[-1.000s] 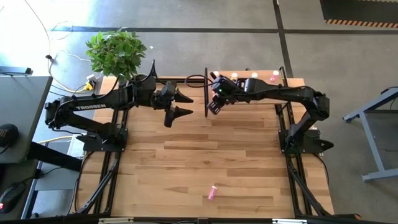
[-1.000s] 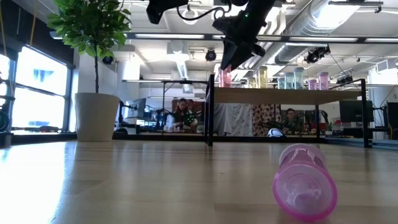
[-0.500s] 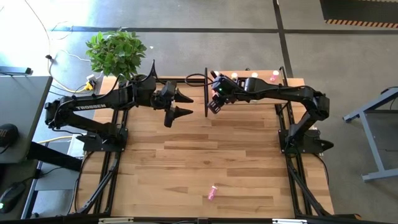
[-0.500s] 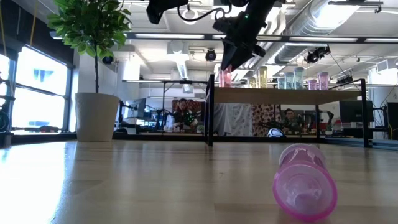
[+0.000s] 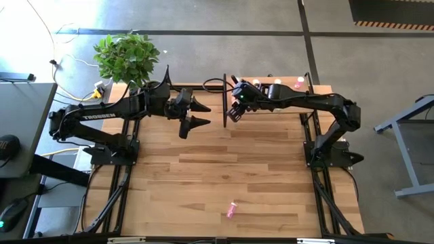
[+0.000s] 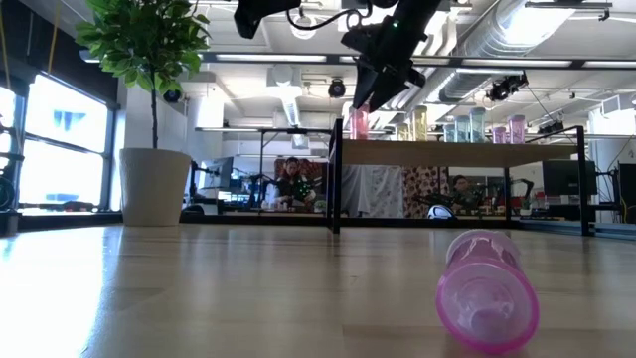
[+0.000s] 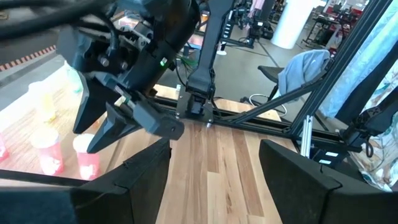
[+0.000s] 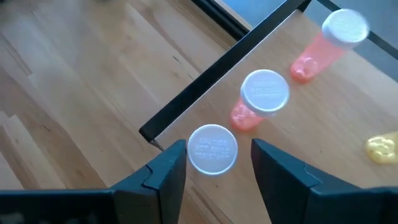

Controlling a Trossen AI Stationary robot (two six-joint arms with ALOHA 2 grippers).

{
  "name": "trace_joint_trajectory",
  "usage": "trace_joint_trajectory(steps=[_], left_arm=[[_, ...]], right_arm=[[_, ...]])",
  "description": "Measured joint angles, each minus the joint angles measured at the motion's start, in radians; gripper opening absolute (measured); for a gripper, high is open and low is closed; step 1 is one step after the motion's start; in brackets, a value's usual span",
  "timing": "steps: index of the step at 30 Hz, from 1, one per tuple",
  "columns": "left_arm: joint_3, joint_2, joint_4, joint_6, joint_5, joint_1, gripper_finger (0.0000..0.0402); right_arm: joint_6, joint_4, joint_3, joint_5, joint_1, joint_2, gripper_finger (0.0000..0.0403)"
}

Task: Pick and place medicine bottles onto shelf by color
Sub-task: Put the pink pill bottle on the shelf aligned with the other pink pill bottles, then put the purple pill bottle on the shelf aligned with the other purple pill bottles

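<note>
The shelf (image 5: 319, 89) stands along the table's far right; its board (image 8: 323, 124) carries upright medicine bottles: red-pink ones (image 8: 261, 99), (image 8: 329, 40) and a yellow one (image 8: 382, 146). My right gripper (image 8: 214, 168) hangs open over the shelf's left end. Its fingers stand on either side of a white-capped bottle (image 8: 212, 148), which rests upright on the board. A magenta bottle (image 5: 232, 210) lies on its side near the table's front edge. My left gripper (image 5: 196, 114) hovers open over the far middle of the table, holding nothing.
A potted plant (image 5: 127, 57) stands at the far left corner. The shelf's black post (image 5: 225, 102) rises between the two grippers. More bottles (image 6: 462, 127) line the shelf toward its right end. Bare wood spreads across the table's middle (image 5: 224, 163). People sit beyond the table (image 6: 288, 184).
My right gripper has spread its fingers a little over the shelf's left end while staying in place. The white-capped bottle below it stays upright on the board.
</note>
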Motion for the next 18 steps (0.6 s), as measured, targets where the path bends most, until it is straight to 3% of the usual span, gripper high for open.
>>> trace_joint_trajectory(steps=[8, 14, 18], left_arm=[[0.000, 0.000, -0.018, -0.020, -0.002, 0.000, 0.0236], [0.000, 0.000, -0.065, -0.149, -0.011, -0.024, 0.0236], [0.000, 0.000, -0.099, -0.198, -0.071, -0.081, 0.0236]], right_arm=[[0.014, 0.004, 0.000, -0.004, 0.000, -0.055, 0.0172], [0.035, 0.015, 0.000, -0.023, 0.026, -0.104, 0.0172], [0.045, 0.019, 0.000, -0.021, 0.051, -0.143, 0.0172]])
